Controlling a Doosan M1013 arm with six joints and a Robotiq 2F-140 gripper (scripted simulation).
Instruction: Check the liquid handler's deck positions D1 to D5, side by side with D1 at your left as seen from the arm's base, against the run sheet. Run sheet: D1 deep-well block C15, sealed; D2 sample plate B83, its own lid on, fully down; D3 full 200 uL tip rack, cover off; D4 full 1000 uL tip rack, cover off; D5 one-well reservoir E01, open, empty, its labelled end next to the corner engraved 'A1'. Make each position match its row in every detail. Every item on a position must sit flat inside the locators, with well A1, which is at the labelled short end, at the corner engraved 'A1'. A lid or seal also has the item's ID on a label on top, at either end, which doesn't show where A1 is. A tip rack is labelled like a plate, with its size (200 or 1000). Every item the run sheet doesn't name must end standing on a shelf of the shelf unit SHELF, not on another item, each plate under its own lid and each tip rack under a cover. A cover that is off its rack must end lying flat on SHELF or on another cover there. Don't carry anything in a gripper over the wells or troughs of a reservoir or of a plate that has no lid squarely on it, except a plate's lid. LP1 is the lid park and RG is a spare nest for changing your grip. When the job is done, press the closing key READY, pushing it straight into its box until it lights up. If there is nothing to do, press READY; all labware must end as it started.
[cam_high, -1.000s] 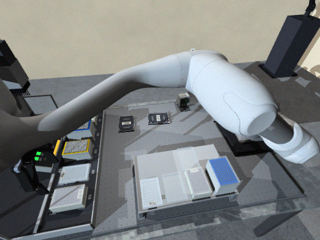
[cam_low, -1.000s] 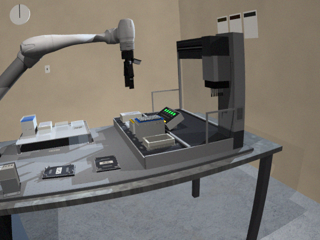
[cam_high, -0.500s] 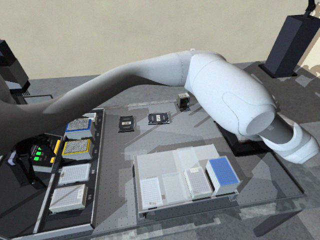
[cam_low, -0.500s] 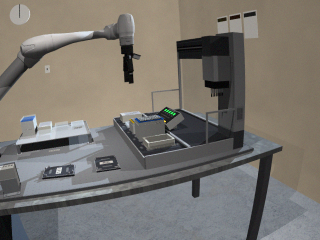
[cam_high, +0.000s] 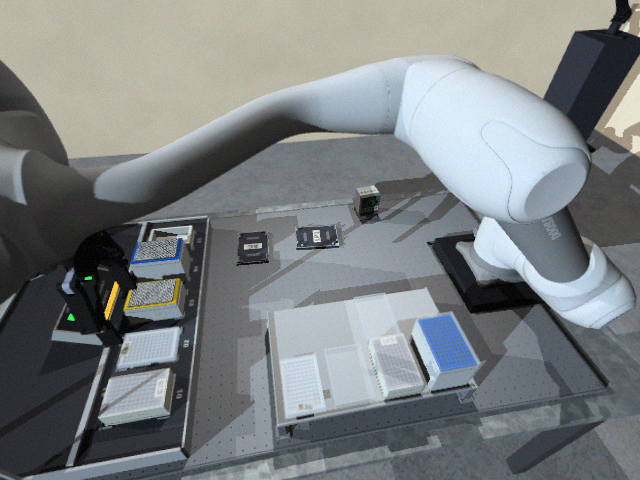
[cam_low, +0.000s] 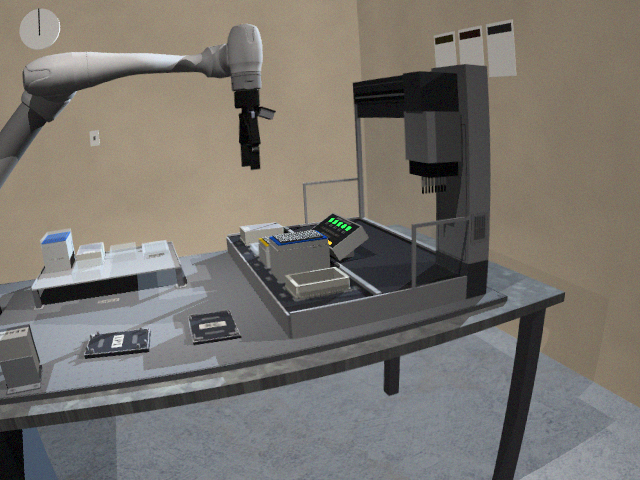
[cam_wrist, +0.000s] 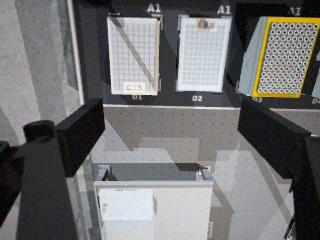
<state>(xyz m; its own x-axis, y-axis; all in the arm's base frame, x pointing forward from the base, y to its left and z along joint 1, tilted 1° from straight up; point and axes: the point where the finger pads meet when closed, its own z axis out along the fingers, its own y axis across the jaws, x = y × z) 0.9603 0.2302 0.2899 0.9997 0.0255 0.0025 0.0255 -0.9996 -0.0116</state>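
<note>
Hanging empty and wide open, the gripper (cam_wrist: 170, 135) overlooks sealed block (cam_wrist: 134, 55) labelled C15 at D1.

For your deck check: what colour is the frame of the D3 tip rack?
Yellow; wrist view shows it best.

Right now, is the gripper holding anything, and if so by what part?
Nothing is held. The gripper hangs open high above the deck, with bare space between its fingers in the wrist view.

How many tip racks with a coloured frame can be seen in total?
3: a yellow-framed rack and a blue-framed rack side by side on the deck, and a blue-topped rack on the shelf unit. Others may be hidden.
</note>
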